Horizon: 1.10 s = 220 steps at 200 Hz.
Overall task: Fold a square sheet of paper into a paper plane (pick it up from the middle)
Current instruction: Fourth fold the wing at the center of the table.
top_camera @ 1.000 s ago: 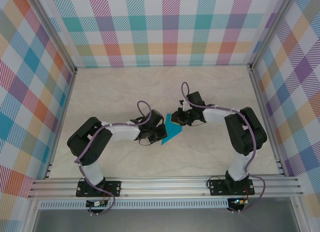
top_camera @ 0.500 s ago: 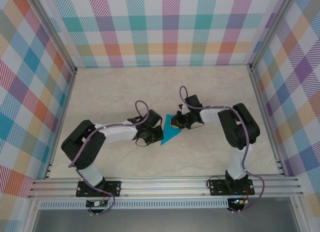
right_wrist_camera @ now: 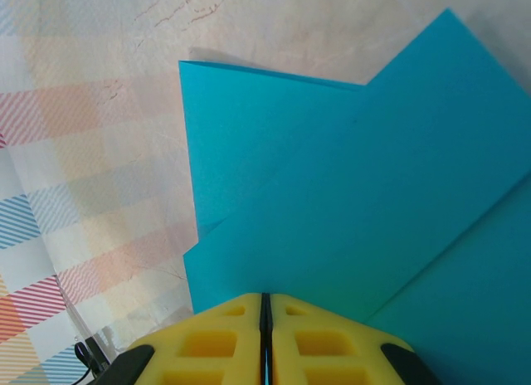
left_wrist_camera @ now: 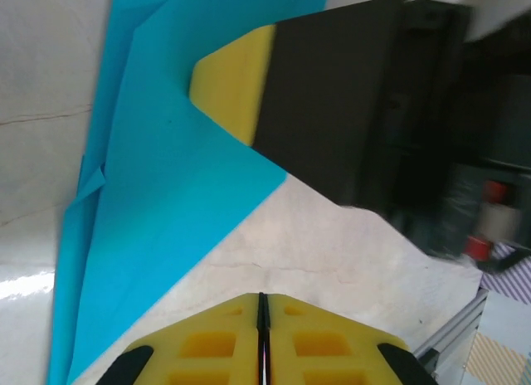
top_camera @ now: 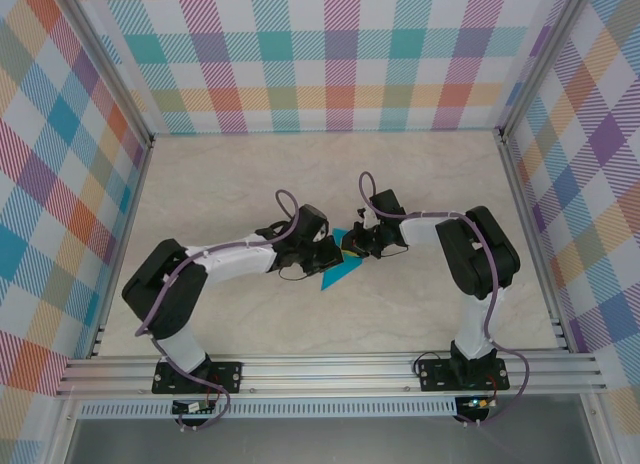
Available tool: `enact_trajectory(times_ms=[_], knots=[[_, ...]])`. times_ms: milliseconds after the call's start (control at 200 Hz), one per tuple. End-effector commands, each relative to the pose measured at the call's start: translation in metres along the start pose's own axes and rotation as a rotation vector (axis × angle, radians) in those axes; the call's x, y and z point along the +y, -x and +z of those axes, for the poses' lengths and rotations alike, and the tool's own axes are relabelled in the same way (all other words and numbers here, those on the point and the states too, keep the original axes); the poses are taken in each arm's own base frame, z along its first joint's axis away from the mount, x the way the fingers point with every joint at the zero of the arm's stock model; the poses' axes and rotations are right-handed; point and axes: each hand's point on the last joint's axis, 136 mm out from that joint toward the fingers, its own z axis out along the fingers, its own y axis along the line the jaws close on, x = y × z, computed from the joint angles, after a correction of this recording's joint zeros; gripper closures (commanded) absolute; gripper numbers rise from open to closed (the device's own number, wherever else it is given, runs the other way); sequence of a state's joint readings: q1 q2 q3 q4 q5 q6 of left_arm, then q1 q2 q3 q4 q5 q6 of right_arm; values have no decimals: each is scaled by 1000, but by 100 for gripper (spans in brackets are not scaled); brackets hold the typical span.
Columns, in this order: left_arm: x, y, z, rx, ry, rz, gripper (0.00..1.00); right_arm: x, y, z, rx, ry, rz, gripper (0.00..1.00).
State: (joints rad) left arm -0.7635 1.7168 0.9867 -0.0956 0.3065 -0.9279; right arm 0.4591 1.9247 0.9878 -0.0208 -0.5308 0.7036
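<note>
Partly folded paper between two closed grippers.
On the beige marbled table [top_camera: 220, 184], near its middle, a thin teal-blue paper sheet [top_camera: 336, 273], partly folded, is laid flat. The left gripper [top_camera: 324, 254] is seen at its 11 o'clock, with yellow fingers [left_wrist_camera: 207, 352] pressed together near the sheet's edge. The right gripper [top_camera: 352, 247], at 1 o'clock, is likewise pressed shut, and its tip is rested on the sheet.

From above, the upper part of the paper [top_camera: 335, 273] lies hidden under the left gripper [top_camera: 322, 255] and right gripper [top_camera: 352, 246], whose fingers are too small to read there. In both wrist views the paper runs past the frame edges. Beyond the paper, the left wrist view's background is blurred.
</note>
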Motion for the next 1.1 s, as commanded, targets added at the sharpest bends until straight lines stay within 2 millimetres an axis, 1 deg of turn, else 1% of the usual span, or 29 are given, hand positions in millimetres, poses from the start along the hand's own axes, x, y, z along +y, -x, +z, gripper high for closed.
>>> enact_trajectory(times_ms=[0, 185, 305, 465, 640, 710, 785, 1010, 1095], knots=[[4, -1, 15, 19, -24, -51, 91, -29, -10, 9, 17, -80, 60, 90], [37, -9, 28, 30, 47, -82, 92, -31, -13, 10, 25, -85, 63, 90], [56, -17, 30, 37, 84, -100, 92, -32, -13, 9, 25, -89, 62, 90], [71, -27, 23, 37, 103, -116, 92, -36, -14, 9, 25, -106, 63, 90], [79, -37, 15, 52, 106, -116, 92, -38, -13, 9, 23, -115, 64, 90], [80, -40, 11, 55, 103, -111, 92, -38, -13, 9, 24, -117, 64, 90], [75, -41, 8, 61, 84, -100, 91, -38, -13, 9, 23, -119, 63, 89], [45, -33, -3, 47, 1, -42, 90, -39, -15, 9, 30, -118, 62, 90], [39, -32, -6, 45, -16, -26, 90, -40, -15, 10, 32, -120, 65, 90]])
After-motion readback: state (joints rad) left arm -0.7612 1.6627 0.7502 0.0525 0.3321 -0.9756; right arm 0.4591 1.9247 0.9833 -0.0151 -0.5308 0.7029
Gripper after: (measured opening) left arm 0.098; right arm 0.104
